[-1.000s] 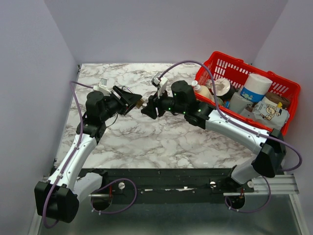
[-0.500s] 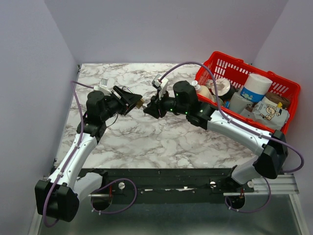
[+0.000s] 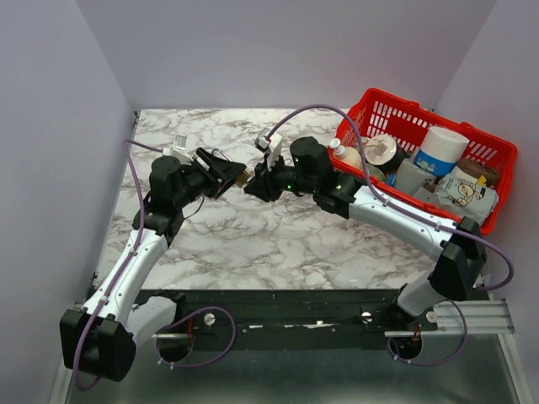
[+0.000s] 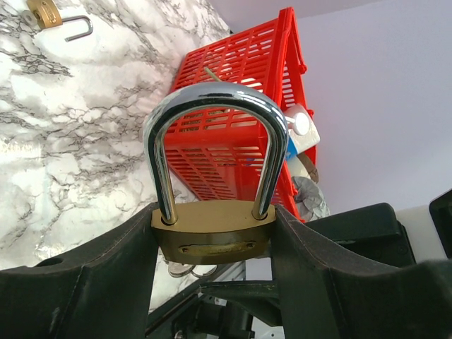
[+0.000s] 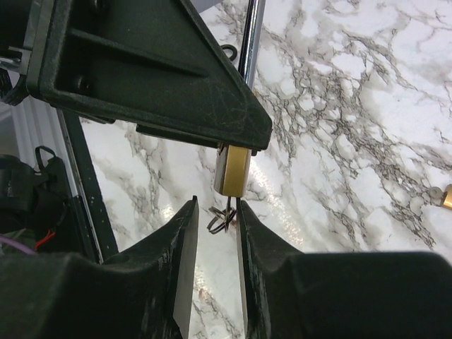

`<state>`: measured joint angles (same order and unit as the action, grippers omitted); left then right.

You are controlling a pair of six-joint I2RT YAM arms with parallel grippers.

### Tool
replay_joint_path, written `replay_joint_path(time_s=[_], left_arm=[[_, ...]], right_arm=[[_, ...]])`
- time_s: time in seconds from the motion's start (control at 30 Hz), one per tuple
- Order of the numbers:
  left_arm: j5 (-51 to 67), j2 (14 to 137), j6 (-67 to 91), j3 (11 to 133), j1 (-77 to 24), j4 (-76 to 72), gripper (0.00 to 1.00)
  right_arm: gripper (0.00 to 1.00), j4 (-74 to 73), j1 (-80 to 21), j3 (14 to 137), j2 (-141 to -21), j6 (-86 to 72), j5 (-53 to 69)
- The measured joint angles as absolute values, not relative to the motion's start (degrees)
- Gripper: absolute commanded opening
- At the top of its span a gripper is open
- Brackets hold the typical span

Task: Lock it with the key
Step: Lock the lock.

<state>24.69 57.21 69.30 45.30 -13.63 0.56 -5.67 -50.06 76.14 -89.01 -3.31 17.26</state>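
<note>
The red basket (image 3: 396,109) holds a white roll (image 3: 442,147) with a blue label, a small white bottle (image 3: 344,154) and a printed pouch (image 3: 463,192), among other things. Left of the basket, above the marble table (image 3: 253,244), the left gripper (image 3: 227,175) clamps the brass padlock (image 4: 212,239) by its body's 2 sides. Both shackle legs sit in the body. Its long axis runs from the shackle's crown to the keyway end, which faces the right gripper (image 5: 217,219). That gripper's jaws stand narrow around the key (image 5: 224,210) at that end; I cannot tell whether they pinch it.

the white marble-patterned tabletop (image 3: 253,244) carries a red plastic basket (image 3: 396,111) at its far right corner; a small brass padlock (image 4: 44,11), shackle swung open, lies flat on the marble.
</note>
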Motion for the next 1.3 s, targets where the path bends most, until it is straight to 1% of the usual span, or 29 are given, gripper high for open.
replay_joint_path(time_s=[0.07,0.1,0.17,0.2,0.3,0.63,0.9,1.17,1.3], left_arm=[[24.7,57.2,69.3,45.3,-13.6,0.6,0.0],[24.7,57.2,69.3,45.3,-13.6,0.6,0.0],[24.7,57.2,69.3,45.3,-13.6,0.6,0.0],[24.7,57.2,69.3,45.3,-13.6,0.6,0.0],[24.7,57.2,69.3,45.3,-13.6,1.0,0.0],[24.6,57.3,68.5,45.4,-13.5,2.1,0.0],[24.6,59.7,67.3,48.0,-13.3,4.6,0.0],[16.4,61.9,67.8,49.8,-10.3,4.4,0.0],[15.0,62.7,65.1,51.5,-9.2,6.3,0.0]], right_arm=[[0.35,-5.7,-50.1,76.5,-89.2,-3.3,17.3],[0.27,-5.7,-50.1,76.6,-89.3,-3.3,17.4],[0.21,-5.7,-50.1,76.7,-89.5,-3.3,17.5],[0.14,-5.7,-50.1,76.7,-89.6,-3.2,17.5],[0.01,-5.7,-49.8,76.7,-89.8,-3.2,17.4],[0.01,-5.9,-49.5,76.1,-89.7,-3.5,17.3],[0.01,-3.0,-49.1,73.9,-89.2,-4.6,17.1],[0.01,-5.8,-49.9,71.9,-88.8,-6.3,18.1],[0.01,-6.4,-50.0,71.7,-88.8,-7.9,19.4]])
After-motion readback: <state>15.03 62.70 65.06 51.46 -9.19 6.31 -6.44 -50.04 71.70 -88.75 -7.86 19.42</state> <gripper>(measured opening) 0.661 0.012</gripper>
